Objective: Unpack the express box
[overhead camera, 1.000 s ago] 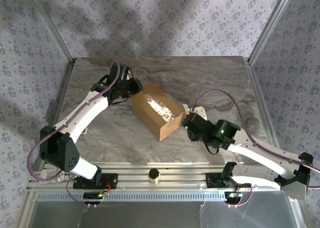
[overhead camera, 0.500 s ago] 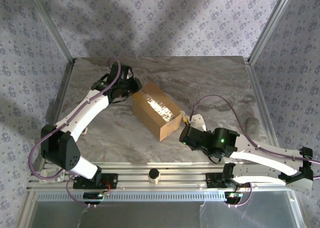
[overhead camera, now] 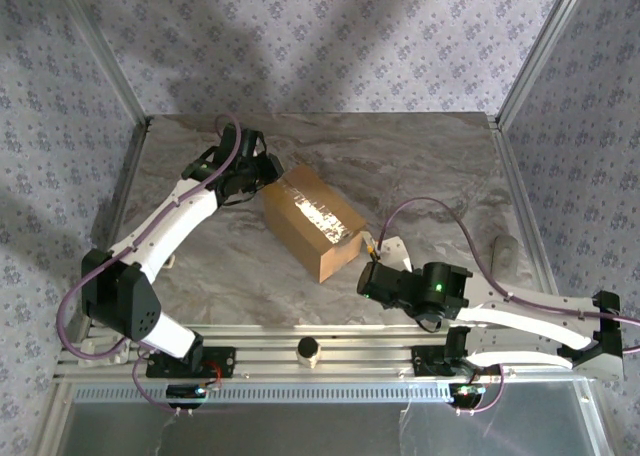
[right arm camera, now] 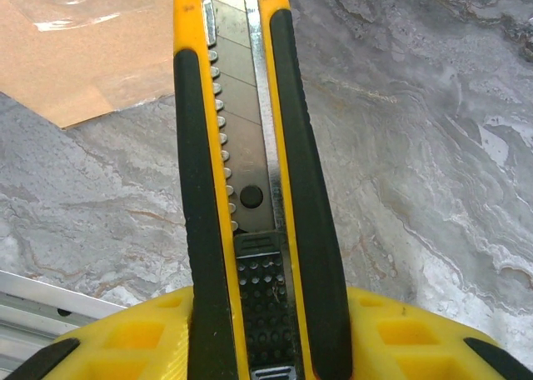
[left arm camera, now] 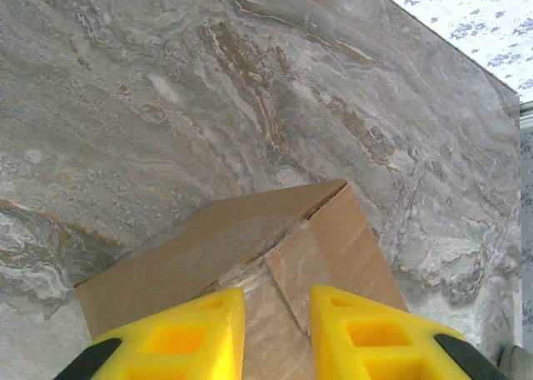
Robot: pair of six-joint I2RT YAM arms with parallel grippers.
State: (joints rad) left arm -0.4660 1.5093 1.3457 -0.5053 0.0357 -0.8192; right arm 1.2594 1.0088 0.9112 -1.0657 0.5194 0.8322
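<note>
Brown corrugated express box (overhead camera: 312, 221), its seam taped glossy, lies on the veined marble desk (overhead camera: 430, 161) under the left hand (left arm camera: 277, 301). Its yellow fingers (left arm camera: 183, 330) are narrowly parted; whether they pinch is unclear. Just beside the box, the right hand (right arm camera: 266, 309) clamps a yellow-black utility knife (right arm camera: 250, 147) — segmented steel blade out.

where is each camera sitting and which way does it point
Top external: above and behind the bases, looking down at the table, express box and both arms.
Left wrist: on the left arm, looking past the left end effector at the box's taped end.
Right wrist: on the right arm, looking along the utility knife clamped in the right end effector.
Shared: both wrist views catch the box and table.
</note>
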